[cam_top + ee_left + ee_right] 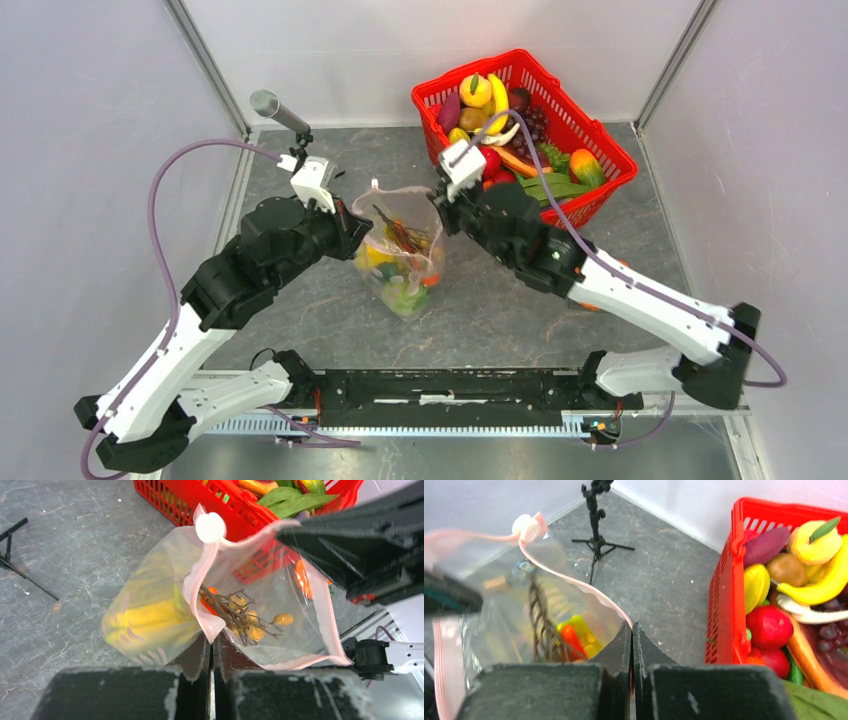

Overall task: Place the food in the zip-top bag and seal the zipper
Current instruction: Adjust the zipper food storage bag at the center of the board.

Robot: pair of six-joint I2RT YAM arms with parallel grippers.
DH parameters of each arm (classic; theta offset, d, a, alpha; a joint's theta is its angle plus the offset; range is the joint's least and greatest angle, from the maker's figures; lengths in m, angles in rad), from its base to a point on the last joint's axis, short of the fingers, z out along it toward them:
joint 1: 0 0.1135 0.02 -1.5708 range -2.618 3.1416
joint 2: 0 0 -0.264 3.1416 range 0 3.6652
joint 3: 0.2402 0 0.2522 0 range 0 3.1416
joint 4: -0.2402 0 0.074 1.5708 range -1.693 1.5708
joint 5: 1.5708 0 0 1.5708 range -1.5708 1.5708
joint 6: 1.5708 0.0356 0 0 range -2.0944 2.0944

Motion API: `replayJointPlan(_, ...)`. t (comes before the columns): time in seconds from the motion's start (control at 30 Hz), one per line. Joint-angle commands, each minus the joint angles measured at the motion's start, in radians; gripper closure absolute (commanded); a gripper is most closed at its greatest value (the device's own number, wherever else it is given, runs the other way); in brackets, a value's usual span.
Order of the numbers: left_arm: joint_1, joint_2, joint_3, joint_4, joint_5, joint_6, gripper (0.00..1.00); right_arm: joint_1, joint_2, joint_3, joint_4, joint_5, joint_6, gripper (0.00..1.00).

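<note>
- Top view: the clear, dotted plastic zip-top bag (400,262) hangs above the middle of the grey tabletop (480,320), between the two arms, with its mouth turned upward. Small glossy toy food (398,282) in yellow, green and orange already lies inside it, so I judge the filling to be at least partly done. The red plastic mesh basket (622,160) in the far right corner holds many more pieces, and I cannot tell whether more of them must go in. The sealing is not yet done. The left gripper (352,228) pinches the left side of the mouth and the right gripper (440,203) pinches the right side.
- Left wrist view: the jaws of the left gripper are pressed together on the pale pink zipper (197,587) strip. The two lips of the mouth are apart. A round white knob (210,527) sits at the far end of the strip.
- Right wrist view: the right gripper is also closed tight, with the pink strip caught between its jaws. A small black tripod (596,530) stands on the tabletop beyond the bag.
</note>
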Motion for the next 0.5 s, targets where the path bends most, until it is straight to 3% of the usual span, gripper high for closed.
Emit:
replayJointPlan(0.0,0.0,-0.016,0.053,0.049,0.003,0.051,0.98,-0.008,0.137,0.226,-0.164,0.105,-0.021,1.0)
replayJointPlan(0.1,0.001,0.056,0.099,0.008,0.15,0.059,0.98,-0.01,0.058,0.064,0.044,-0.099,-0.008,1.0)
replayJointPlan(0.13,0.0,0.085,0.094,-0.012,0.12,0.063,0.98,-0.016,0.055,0.045,0.071,-0.12,-0.002,1.0)
replayJointPlan(0.27,0.0,0.139,0.108,-0.065,0.005,0.03,0.98,-0.02,0.141,0.202,-0.126,-0.028,0.009,1.0)
replayJointPlan(0.37,0.0,0.055,0.121,0.021,0.058,0.008,0.98,-0.02,0.041,0.083,0.042,-0.165,-0.004,1.0)
replayJointPlan(0.47,0.0,-0.007,0.068,0.081,-0.015,0.036,0.98,-0.029,0.013,0.011,0.11,-0.12,0.025,1.0)
